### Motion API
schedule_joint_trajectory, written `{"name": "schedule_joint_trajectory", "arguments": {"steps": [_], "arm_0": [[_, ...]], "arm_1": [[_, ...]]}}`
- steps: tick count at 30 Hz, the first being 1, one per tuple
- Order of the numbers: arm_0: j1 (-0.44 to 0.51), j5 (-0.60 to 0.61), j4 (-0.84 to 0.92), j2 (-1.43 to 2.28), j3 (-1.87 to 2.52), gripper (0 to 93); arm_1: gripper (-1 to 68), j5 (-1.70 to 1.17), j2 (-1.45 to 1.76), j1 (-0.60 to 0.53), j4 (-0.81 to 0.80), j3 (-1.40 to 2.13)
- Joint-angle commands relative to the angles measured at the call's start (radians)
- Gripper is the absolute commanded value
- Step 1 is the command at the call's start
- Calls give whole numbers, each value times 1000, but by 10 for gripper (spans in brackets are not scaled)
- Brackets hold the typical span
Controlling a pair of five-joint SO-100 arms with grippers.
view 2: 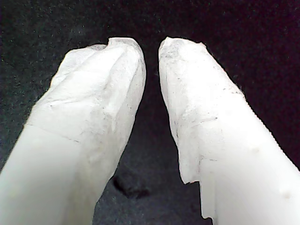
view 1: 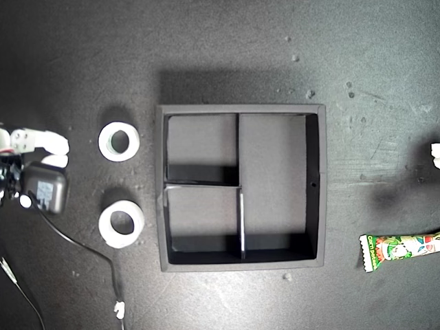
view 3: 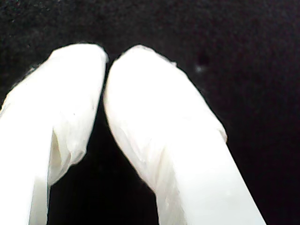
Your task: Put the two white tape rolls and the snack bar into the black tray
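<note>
My first gripper is hanging over the dark mat with its white fingers slightly parted. A narrow gap is showing between the tips, and only the mat is visible through it. My second gripper is clenched over the same mat. Its two tips are meeting or all but meeting, with nothing between them.

In the exterior view, the snack bar is lying flat on the mat at the view's lower right. It is well apart from the black tray, and the picture's right edge is cutting off its far end. The tray is sitting in the middle, with its two small sections on the view's left and the long one on the right.

The nearer tape roll is lying flat just beside the tray's left wall, level with the lower small section. The farther tape roll is lying above it, level with the upper small section and a little further from the wall.

An arm is reaching in from the view's left edge, its white fingertips near the farther roll but not touching it. A white piece of another arm is showing at the right edge. I cannot tell which arm is which.
</note>
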Motion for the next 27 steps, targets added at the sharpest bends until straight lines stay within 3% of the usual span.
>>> {"name": "schedule_joint_trajectory", "arguments": {"steps": [1,4,9,11,13,16,19,22,24,27], "arm_0": [[-9,6,34,48,58,2],[15,-46,32,48,58,2],[63,-55,-63,48,58,2],[69,-35,-121,48,58,1],[69,-92,-153,48,58,0],[77,-209,-193,48,58,0],[126,-347,-244,46,58,0],[118,-284,-318,46,58,0],[109,-255,-350,46,58,0],[100,-178,-410,46,58,0]], "arm_1": [[24,-12,0,-5,5,12],[23,-25,0,0,-71,12],[22,-264,0,-11,-699,12],[22,-316,0,-18,-862,12],[22,-313,0,-12,-948,12],[-1,-187,0,21,-1003,12],[-2,170,0,81,-971,12],[-3,788,0,124,-736,12],[-3,1146,0,83,-600,12],[-4,1086,0,80,-597,12]]}}
